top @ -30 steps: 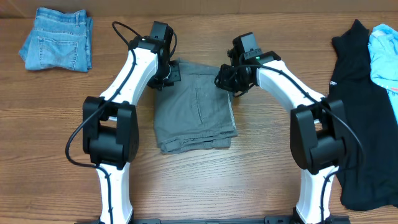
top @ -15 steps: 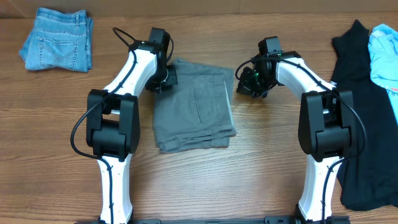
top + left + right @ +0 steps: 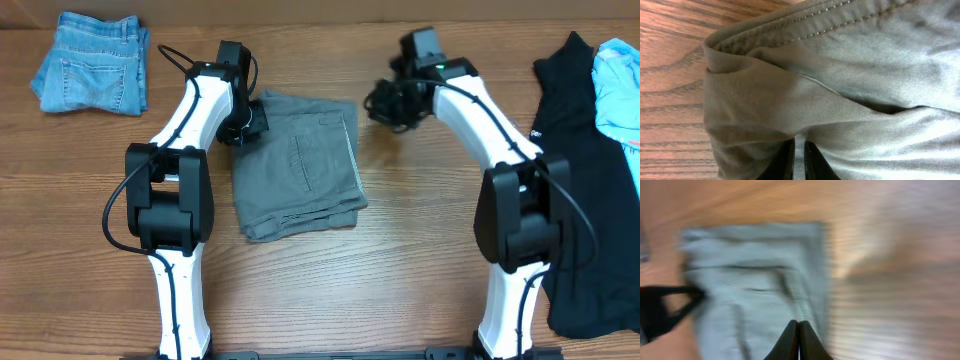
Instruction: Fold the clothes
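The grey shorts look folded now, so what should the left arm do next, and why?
Probably slide the grey shorts left toward the folded jeans: the left gripper has its jaws shut on the shorts' corner, the right gripper is clear of them, and the fold looks finished.

The grey shorts [image 3: 850, 95] fill most of the frame, with a stitched edge running from 9 toward 1 o'clock. The wooden table [image 3: 670, 75] shows at 9. At 6 o'clock the left gripper [image 3: 799, 160] pinches a fold (only its dark tips show).

Grey shorts [image 3: 300, 165], folded (slit pocket up), lying flat, slightly askew
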`<state>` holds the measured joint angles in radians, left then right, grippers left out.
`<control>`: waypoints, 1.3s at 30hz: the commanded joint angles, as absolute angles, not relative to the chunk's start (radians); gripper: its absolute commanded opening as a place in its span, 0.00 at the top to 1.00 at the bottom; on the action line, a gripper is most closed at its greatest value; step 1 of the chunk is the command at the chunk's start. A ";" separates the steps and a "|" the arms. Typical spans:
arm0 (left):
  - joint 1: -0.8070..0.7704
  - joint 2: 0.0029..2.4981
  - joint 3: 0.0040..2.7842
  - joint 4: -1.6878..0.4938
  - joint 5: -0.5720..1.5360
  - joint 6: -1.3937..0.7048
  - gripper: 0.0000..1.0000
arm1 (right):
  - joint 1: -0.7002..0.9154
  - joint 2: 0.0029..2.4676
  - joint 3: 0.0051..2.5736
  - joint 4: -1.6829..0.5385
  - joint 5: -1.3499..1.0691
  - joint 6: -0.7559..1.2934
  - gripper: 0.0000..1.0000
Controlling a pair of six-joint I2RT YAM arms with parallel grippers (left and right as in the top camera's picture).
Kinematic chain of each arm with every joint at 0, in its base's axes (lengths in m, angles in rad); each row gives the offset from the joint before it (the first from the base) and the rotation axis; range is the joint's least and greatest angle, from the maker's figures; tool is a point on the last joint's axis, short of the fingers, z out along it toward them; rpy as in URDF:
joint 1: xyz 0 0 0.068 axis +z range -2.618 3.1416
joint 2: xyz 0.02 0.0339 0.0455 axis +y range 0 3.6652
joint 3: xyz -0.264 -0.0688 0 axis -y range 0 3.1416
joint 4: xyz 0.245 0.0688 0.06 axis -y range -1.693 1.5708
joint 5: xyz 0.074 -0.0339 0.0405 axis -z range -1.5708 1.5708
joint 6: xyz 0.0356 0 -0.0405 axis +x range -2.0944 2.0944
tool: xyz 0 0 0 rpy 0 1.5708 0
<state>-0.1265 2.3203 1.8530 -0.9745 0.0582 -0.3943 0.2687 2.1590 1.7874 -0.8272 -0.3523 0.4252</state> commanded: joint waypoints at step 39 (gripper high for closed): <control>-0.106 2.246 2.250 -1.543 -0.008 -0.352 0.00 | 0.328 2.247 2.302 -1.499 -0.135 0.387 0.83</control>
<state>-0.0818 2.3119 2.2162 -1.4746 -0.0288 -0.3485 0.2771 2.3276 2.2642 -1.4487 -0.0376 0.4946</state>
